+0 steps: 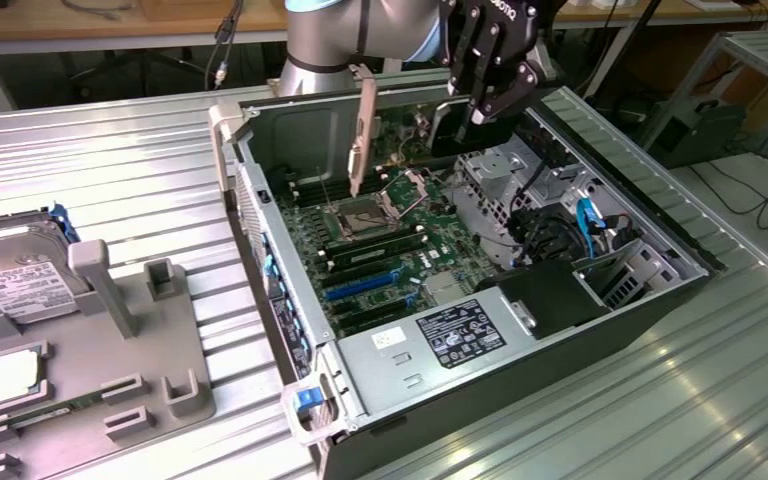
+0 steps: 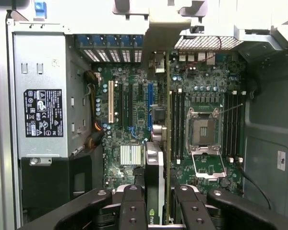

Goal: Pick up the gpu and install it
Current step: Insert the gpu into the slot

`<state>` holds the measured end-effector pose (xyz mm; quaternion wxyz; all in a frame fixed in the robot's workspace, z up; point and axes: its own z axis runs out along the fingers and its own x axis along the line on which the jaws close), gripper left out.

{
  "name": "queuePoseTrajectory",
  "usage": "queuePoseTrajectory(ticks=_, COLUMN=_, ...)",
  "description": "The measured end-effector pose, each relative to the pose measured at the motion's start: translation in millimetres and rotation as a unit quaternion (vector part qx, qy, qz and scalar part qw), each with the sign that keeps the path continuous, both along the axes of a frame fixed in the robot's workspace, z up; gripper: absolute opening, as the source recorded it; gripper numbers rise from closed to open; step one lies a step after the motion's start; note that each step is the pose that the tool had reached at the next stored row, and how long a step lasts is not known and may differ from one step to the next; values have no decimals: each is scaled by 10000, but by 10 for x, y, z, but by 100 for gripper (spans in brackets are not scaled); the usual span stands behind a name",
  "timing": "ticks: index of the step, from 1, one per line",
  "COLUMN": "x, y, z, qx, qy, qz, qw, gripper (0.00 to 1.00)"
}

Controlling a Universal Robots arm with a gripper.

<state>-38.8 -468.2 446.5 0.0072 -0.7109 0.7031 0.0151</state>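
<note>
Over the open black tower case (image 1: 518, 420), the black two-finger gripper (image 2: 159, 191) is clamped on the thin, silver-bracketed gpu card (image 2: 155, 165), edge-on in the wrist view so its faces are pretty much hidden there; long axis points bracket-first at the rear slots (image 2: 110, 53).

The desk (image 1: 117, 170) is a ribbed, silver metal surface. An open computer case (image 1: 398, 385) lies on its side on the desk, toward the exterior view's right, with its interior facing up. A grey moulded holder (image 1: 137, 345) sits on the desk at the exterior view's left, just beside the case.
</note>
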Motion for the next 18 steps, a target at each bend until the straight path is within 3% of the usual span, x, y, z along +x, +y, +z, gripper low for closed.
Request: queuePoseTrajectory(ticks=18, x=17, y=0, z=-38, qx=1, qy=0, qz=81, qw=10000, gripper=28)
